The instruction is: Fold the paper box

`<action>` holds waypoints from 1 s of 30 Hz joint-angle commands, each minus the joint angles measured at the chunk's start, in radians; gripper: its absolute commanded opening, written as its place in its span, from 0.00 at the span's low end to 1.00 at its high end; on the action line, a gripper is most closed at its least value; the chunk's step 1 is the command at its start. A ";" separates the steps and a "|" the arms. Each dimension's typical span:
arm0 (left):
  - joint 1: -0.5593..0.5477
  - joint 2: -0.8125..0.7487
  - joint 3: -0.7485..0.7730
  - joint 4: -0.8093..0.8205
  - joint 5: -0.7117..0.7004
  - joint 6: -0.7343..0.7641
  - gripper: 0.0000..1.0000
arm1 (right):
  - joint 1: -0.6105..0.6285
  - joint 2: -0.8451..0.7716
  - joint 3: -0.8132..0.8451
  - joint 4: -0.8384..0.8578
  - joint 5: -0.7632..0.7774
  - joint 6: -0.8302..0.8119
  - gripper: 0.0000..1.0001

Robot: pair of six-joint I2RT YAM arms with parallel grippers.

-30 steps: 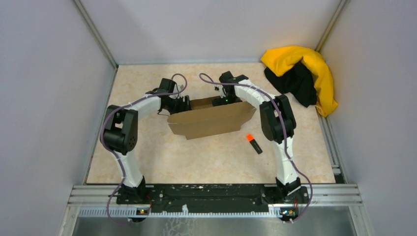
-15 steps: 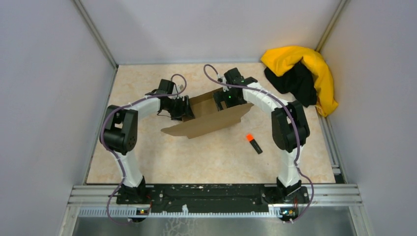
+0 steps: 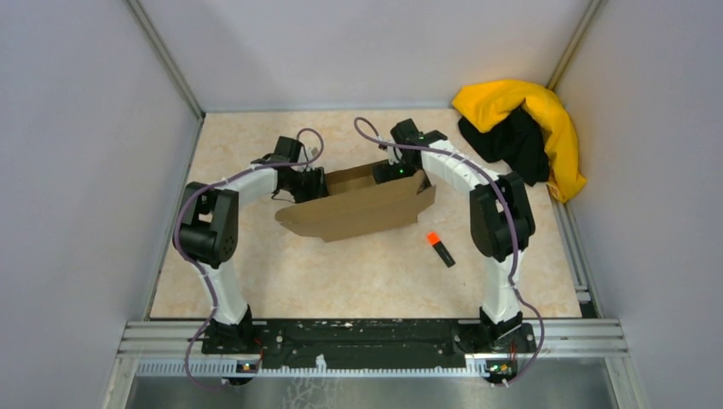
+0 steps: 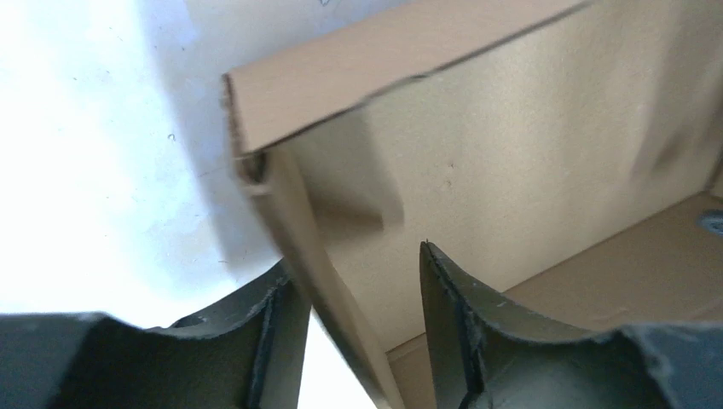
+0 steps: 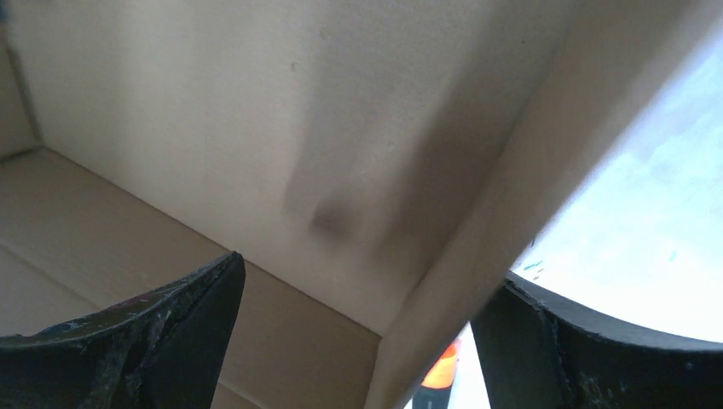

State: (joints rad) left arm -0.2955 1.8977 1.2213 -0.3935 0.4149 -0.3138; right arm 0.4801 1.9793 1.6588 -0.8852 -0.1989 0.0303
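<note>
Since the earlier frame the box's (image 3: pixel 358 209) near panel has swung and dropped, and its 9 o'clock corner now sits further out. The right arm's elbow has moved out toward 3 o'clock.

Box: mid-worktop (image 3: pixel 256 281), half-formed, long axis running 9 to 3 o'clock and slightly skewed. The near panel leans over the tray. A marker (image 3: pixel 440 249) lies apart at its 4 o'clock, and a cloth heap (image 3: pixel 529 128) sits well off at 2 o'clock.

Handling, as a judgement:
- Thin brown card, light, and likely to slide on the smooth top if pushed from one end only.
- Stiff across panels but weak at the creases, so walls spring back unless tucked.
- Cut edges crush if pinched hard.
- Best hold is low on the short end walls near the corner creases, both ends at once.

Left hand (image 4: pixel 355 260): at the box's 9 o'clock end, fingers either side of the end wall. The wall lies close to one finger with a gap at the other, so it is not pinched yet.

Right hand (image 5: pixel 368 273): at the 2 o'clock end, spread wide and straddling that end wall without touching it.

Both forearms reach inward from bent elbows, with the wrists dipped toward the box.
</note>
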 commanded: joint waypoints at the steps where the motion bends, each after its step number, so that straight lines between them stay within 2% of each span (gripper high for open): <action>1: -0.023 -0.034 0.072 0.038 0.110 0.012 0.49 | 0.021 -0.037 -0.089 0.145 -0.098 0.049 0.86; 4: -0.024 -0.039 0.092 0.022 0.121 0.013 0.41 | 0.018 0.007 -0.112 0.145 -0.085 0.061 0.67; 8: -0.023 -0.051 0.108 0.021 0.141 0.002 0.37 | 0.020 0.024 -0.160 0.170 -0.045 0.090 0.36; 10: -0.024 -0.058 0.110 0.026 0.153 -0.009 0.34 | 0.026 0.021 -0.171 0.167 0.000 0.103 0.08; 11: -0.023 -0.060 0.109 0.029 0.158 -0.016 0.33 | 0.031 0.020 -0.171 0.162 0.025 0.107 0.00; 16: -0.025 -0.066 0.104 0.034 0.163 -0.033 0.28 | 0.061 0.036 -0.146 0.122 0.180 0.124 0.00; 21: -0.026 -0.068 0.094 0.024 0.121 -0.040 0.22 | 0.081 0.049 -0.139 0.114 0.196 0.137 0.00; 23: -0.032 -0.073 0.088 0.020 0.100 -0.039 0.15 | 0.087 0.045 -0.137 0.116 0.196 0.144 0.00; 26: -0.050 -0.077 0.099 -0.025 0.006 -0.030 0.00 | 0.102 0.051 -0.110 0.084 0.263 0.151 0.00; 30: -0.083 -0.071 0.120 -0.092 -0.130 -0.023 0.00 | 0.126 0.073 -0.057 0.050 0.330 0.168 0.00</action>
State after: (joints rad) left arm -0.3141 1.8771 1.2873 -0.4835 0.3103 -0.3168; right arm 0.5289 2.0098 1.5288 -0.8852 0.1223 0.2142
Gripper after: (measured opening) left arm 0.308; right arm 0.033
